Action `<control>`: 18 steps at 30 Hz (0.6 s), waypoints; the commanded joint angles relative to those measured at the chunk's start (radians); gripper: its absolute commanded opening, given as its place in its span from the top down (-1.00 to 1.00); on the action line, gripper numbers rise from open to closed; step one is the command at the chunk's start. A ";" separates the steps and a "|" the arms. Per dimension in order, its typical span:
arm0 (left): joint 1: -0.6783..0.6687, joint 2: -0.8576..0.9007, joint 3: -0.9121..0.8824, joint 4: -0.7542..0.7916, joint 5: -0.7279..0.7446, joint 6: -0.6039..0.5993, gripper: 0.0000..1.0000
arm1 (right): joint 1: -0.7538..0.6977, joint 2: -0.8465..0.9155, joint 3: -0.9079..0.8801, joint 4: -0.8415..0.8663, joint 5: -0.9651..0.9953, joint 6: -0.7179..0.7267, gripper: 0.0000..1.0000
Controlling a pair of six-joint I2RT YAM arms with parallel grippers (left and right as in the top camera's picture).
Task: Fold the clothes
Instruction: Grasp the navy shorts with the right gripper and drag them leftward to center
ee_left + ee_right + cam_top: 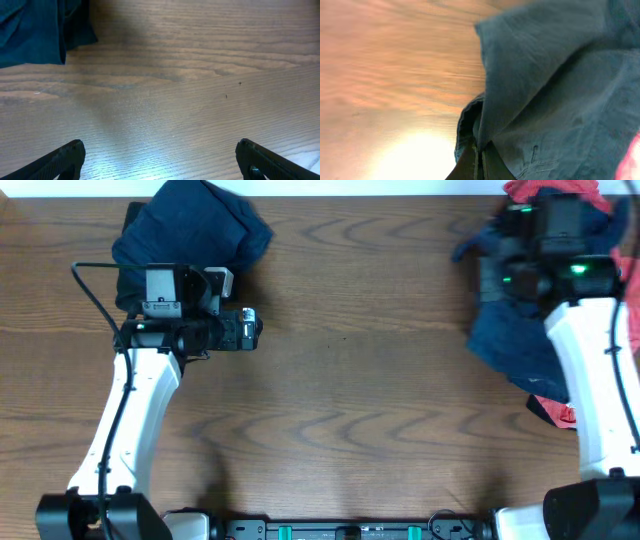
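**Right jaws:** closed. The two dark fingers [495, 165] meet at the bottom of the right wrist view, with only a thin slit between them. A fold of the loose navy garment [560, 90] is pinched there. The cloth rises from the grip in a long creased edge and spreads to the right, and a short stitched seam shows near the fingers.

**Left jaws:** open and holding nothing. The fingers [65, 160] sit at opposite lower corners of the left wrist view, with bare wood grain between them.

**Loose navy garment:** a rumpled heap at the far right of the table [380, 380], partly under the right arm [590, 380].

**Red-orange garment** [555, 192]**:** shows behind the heap at the far edge. A small piece of it also shows beneath the heap's near edge. In the right wrist view it is a pink sliver at the lower right edge. No lettering can be made out.

**Navy bundle** [195, 230]**:** a compact dark blue piece at the far left of the table, just behind the left arm's [130, 420] wrist. Its corner shows at the upper left of the left wrist view, apart from the fingers.

**Table:** brown wood grain, with two tiny dark specks ahead of the left jaws.
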 commanded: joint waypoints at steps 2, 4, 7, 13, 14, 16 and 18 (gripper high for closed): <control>-0.001 -0.075 0.012 -0.008 0.014 0.014 -0.95 | 0.128 0.002 0.015 0.015 -0.034 0.025 0.98; 0.002 -0.107 0.012 -0.008 0.013 0.013 -0.95 | 0.182 0.010 0.014 0.032 -0.034 0.030 0.98; 0.015 -0.154 0.012 -0.013 0.013 0.013 -0.95 | 0.260 0.027 0.014 0.068 -0.035 0.053 0.98; 0.082 -0.230 0.012 -0.051 0.013 0.013 -0.95 | 0.397 0.109 0.014 0.129 -0.090 0.074 0.98; 0.097 -0.237 0.012 -0.059 0.013 0.014 -0.95 | 0.418 0.130 0.014 0.135 -0.097 0.077 0.98; 0.129 -0.242 0.012 -0.076 0.013 0.014 -0.95 | 0.455 0.170 0.014 0.141 -0.115 0.077 0.98; 0.156 -0.241 0.012 -0.093 0.013 0.014 -0.95 | 0.486 0.207 0.014 0.141 -0.133 0.085 0.98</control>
